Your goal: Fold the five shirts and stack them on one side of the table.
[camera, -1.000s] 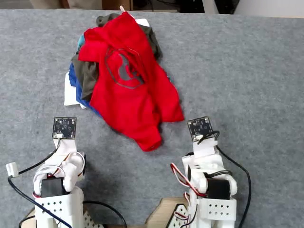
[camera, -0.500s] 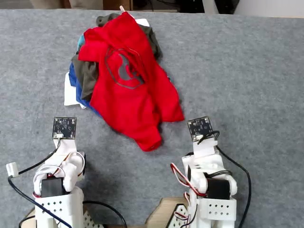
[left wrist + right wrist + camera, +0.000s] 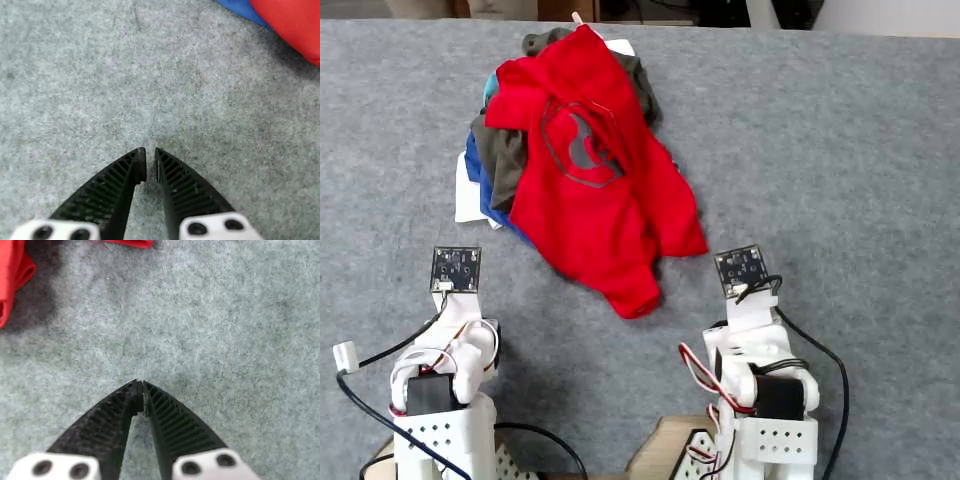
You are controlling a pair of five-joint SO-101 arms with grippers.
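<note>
The left gripper (image 3: pixel 150 162) has its fingers pressed together, holding nothing, over the grey table (image 3: pixel 100 75). The right gripper (image 3: pixel 143 397) is closed in the same way. In the high view the left arm (image 3: pixel 450 350) is folded at the lower left and the right arm (image 3: pixel 755 350) at the lower right. The red shirt (image 3: pixel 590 190) lies unfolded in the upper left, its lower corner near the right arm (not touching). Under it are a blue shirt (image 3: pixel 480 175), a grey shirt (image 3: pixel 505 160) and a white shirt (image 3: pixel 470 200). The pile nearly reaches the far edge. Grey table surface runs from the pile to the frame's right edge.

shirts (image 3: pixel 575 165) | unfolded heap, red on top | table's far-left
</note>
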